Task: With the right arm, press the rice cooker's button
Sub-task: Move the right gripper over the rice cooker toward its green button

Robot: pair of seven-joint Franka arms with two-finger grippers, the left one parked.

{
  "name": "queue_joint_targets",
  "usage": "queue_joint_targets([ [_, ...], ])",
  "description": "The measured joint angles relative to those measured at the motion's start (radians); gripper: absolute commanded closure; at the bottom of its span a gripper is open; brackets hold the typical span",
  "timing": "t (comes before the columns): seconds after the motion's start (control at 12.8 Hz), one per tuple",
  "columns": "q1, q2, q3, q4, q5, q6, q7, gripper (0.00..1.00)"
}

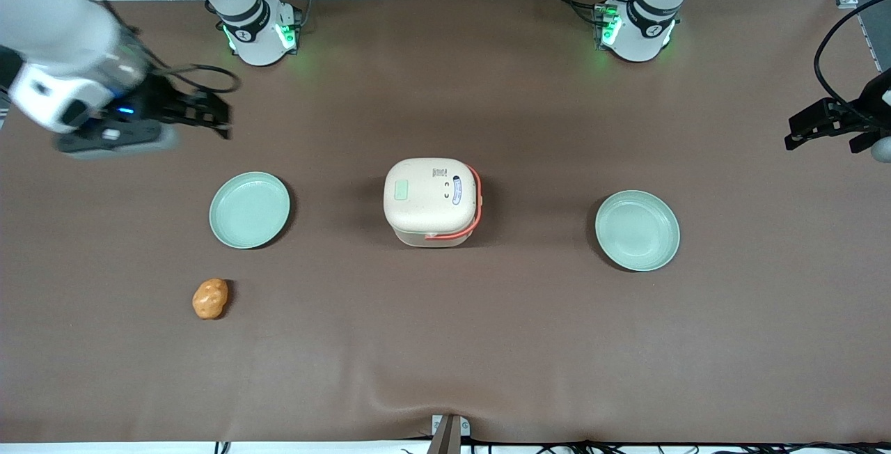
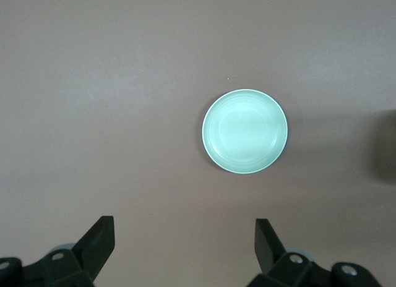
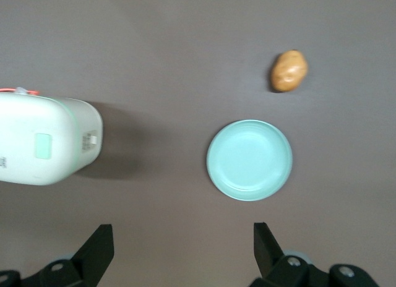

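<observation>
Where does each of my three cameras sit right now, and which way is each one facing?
Front view: high above the table, looking down at the rice cooker; the right arm with its end effector shows raised, toward the working arm's end.
Right wrist view: on the right arm, facing down; open end effector fingers frame the cooker, a plate and a potato.
Left wrist view: on the parked arm, facing down at the second plate.
Shared: cooker, plate and potato appear in both the front and right wrist views.

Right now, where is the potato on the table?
The potato lies on the brown table, toward the working arm's end, nearer the front camera than the closest green plate. The open gripper hovers well away from it.
</observation>
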Motion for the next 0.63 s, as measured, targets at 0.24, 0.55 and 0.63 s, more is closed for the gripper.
queue_joint_targets([
  [0.24, 0.081, 0.063, 0.0, -0.002, 0.001, 0.056, 0.105, 0.11],
  [0.55, 0.159, 0.144, 0.0, -0.003, 0.001, 0.131, 0.201, 0.28],
  [0.63, 0.171, 0.16, 0.0, -0.004, 0.001, 0.144, 0.209, 0.31],
])
